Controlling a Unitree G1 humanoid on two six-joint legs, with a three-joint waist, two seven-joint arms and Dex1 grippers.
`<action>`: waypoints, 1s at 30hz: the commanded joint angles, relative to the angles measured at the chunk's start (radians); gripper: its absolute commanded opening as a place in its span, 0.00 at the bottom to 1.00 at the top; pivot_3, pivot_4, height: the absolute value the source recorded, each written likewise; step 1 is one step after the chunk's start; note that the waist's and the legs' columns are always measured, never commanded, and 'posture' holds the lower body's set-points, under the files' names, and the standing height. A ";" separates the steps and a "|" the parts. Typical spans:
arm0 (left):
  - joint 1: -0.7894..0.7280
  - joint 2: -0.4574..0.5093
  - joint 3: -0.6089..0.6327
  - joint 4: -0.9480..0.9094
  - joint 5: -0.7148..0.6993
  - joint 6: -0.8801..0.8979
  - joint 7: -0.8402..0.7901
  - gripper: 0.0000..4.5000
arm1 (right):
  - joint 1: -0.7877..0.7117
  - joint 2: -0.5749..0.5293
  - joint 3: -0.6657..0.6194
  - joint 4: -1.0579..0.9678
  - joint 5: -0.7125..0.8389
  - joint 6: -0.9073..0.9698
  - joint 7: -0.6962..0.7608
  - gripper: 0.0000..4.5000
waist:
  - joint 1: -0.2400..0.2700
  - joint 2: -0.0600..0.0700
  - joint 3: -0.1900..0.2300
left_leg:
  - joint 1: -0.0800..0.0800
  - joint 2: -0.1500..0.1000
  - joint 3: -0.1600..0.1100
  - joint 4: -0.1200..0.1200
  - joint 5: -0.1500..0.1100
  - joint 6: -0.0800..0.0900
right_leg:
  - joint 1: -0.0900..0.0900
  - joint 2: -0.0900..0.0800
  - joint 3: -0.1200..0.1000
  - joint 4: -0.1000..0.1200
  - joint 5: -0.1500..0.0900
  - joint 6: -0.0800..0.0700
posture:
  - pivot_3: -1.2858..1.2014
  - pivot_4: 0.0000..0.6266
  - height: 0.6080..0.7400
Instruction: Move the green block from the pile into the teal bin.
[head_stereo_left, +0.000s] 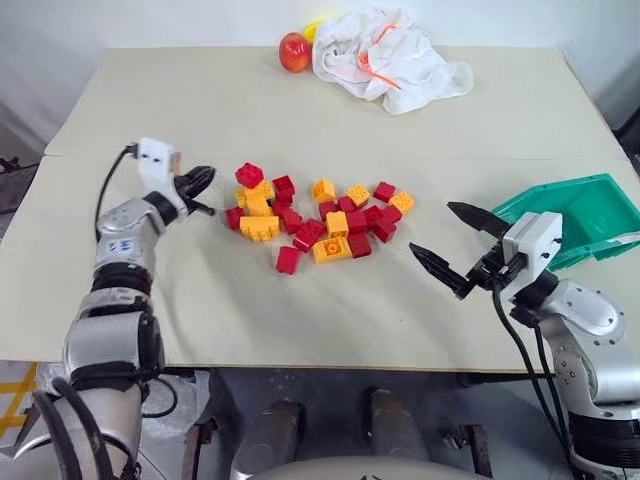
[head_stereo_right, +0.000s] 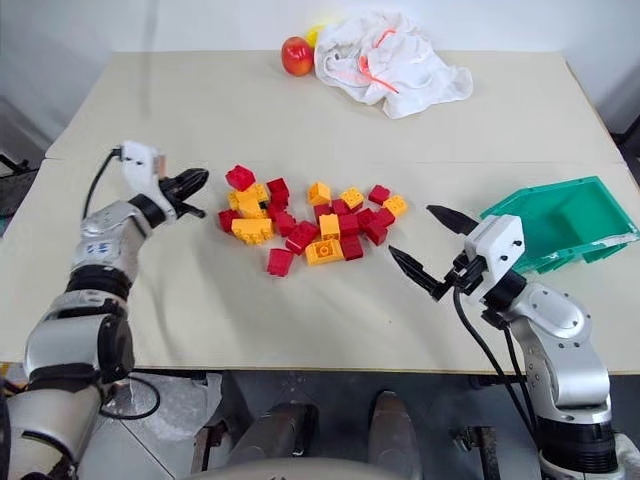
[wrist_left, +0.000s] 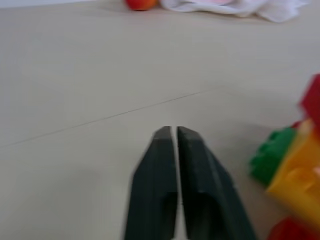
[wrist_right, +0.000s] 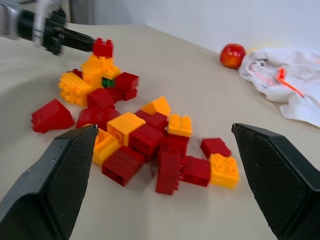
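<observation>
Our left hand (head_stereo_left: 203, 192), fingers pressed together on nothing, sits just beside the pile (head_stereo_left: 318, 220); the green block (wrist_left: 270, 155) lies ahead and rightward, wedged under yellow bricks. Our right hand (head_stereo_left: 460, 248), spread wide and empty, waits near the teal bin (head_stereo_left: 590, 215).

Glossy plastic pile (head_stereo_left: 318, 220); crumpled white cloth (head_stereo_left: 385, 55); matt table (head_stereo_left: 330, 110).
</observation>
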 joint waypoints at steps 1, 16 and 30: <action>-0.038 -0.025 -0.019 0.025 0.017 -0.041 -0.071 0.00 | -0.009 -0.011 -0.002 -0.021 0.018 0.000 0.013 1.00 | -0.001 0.000 0.000 | 0.000 0.000 0.000 0.000 0.000 0.000 | 0.000 0.000 0.000 0.000 0.000 0.000 | 0.52 0.24 1.00; 0.069 -0.064 -0.112 -0.308 -0.052 0.173 -0.562 0.00 | -0.064 -0.138 0.014 0.035 0.145 0.187 0.191 1.00 | -0.023 -0.001 0.001 | -0.002 0.001 0.000 0.003 0.000 0.001 | -0.001 0.000 0.000 0.001 0.000 0.000 | 0.52 0.24 1.00; 0.061 0.123 0.076 -0.313 -0.093 0.287 -0.216 0.04 | -0.074 -0.145 0.009 0.068 0.128 0.160 0.234 1.00 | -0.022 -0.002 0.001 | -0.003 0.001 -0.001 0.008 -0.001 0.000 | -0.002 0.000 0.000 0.005 0.000 0.000 | 0.52 0.24 1.00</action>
